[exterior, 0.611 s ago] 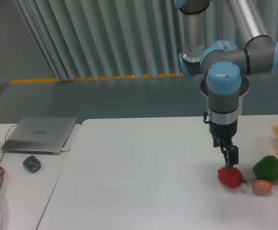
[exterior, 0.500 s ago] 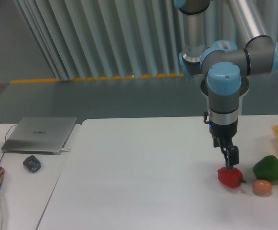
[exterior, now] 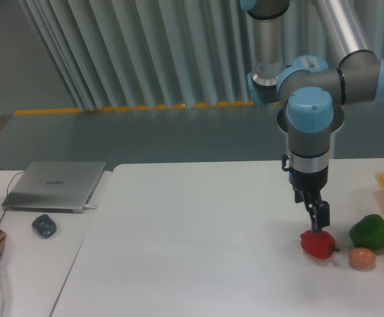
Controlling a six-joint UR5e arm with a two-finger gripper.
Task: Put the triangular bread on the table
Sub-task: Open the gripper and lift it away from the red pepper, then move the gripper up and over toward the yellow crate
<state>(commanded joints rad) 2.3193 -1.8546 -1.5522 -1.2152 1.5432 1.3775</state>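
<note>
Tool (exterior: 318,226) hangs just above the red pepper (exterior: 318,244) on the table (exterior: 192,251); its opening cannot be told, bread unseen.

The white tabletop (exterior: 198,251) carries a red pepper (exterior: 317,244) directly under the pincer (exterior: 318,226). A green pepper (exterior: 371,232) and a small orange ball (exterior: 362,258) lie beyond it, toward the tabletop's edge.

We take the pepper (exterior: 318,244) under the gripper (exterior: 318,226) on the table (exterior: 198,244) as our landmark. Right of it lies a second pepper (exterior: 371,232), a ball (exterior: 362,258) just before that. Far left, on a desk (exterior: 26,264), sit a laptop (exterior: 55,185) and mouse (exterior: 44,226).
</note>
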